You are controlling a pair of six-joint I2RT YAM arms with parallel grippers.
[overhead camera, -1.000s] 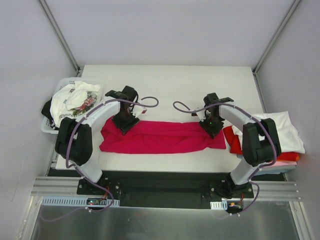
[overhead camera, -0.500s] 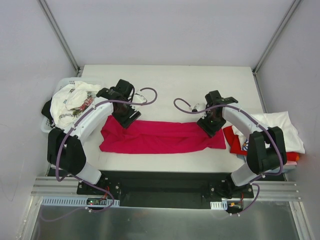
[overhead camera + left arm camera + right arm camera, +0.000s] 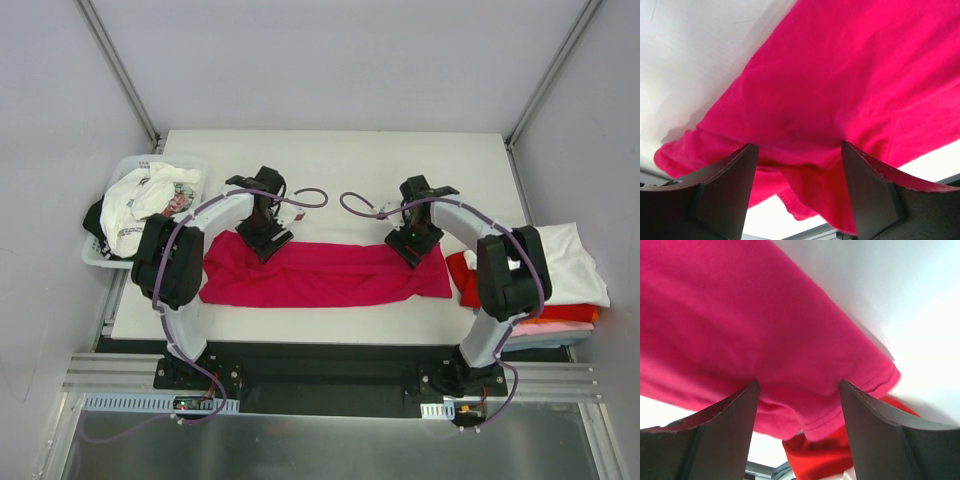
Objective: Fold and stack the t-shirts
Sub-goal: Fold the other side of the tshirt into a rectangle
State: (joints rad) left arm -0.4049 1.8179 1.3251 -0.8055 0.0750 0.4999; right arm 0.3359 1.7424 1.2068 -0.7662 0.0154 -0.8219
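A crimson-magenta t-shirt (image 3: 330, 275) lies folded into a long strip across the front of the table (image 3: 340, 160). My left gripper (image 3: 268, 240) sits over the strip's far edge near its left end, and my right gripper (image 3: 410, 245) over the far edge near its right end. In the left wrist view the left gripper (image 3: 800, 165) is open, its fingers (image 3: 725, 192) wide apart above the crimson cloth (image 3: 840, 75). The right gripper (image 3: 799, 395) is open too, over the hemmed end of the cloth (image 3: 715, 315). Neither pinches any fabric.
A white basket (image 3: 95, 255) at the left table edge holds white printed shirts (image 3: 145, 200) and a dark one. At the right edge is a stack with a white shirt (image 3: 560, 260) on top and a red shirt (image 3: 465, 275) (image 3: 825, 455) beside the strip's end.
Both grippers have opened wider over the last second. The left one shifted slightly right and the right one slightly left along the shirt's far edge. The shirt lies as before.
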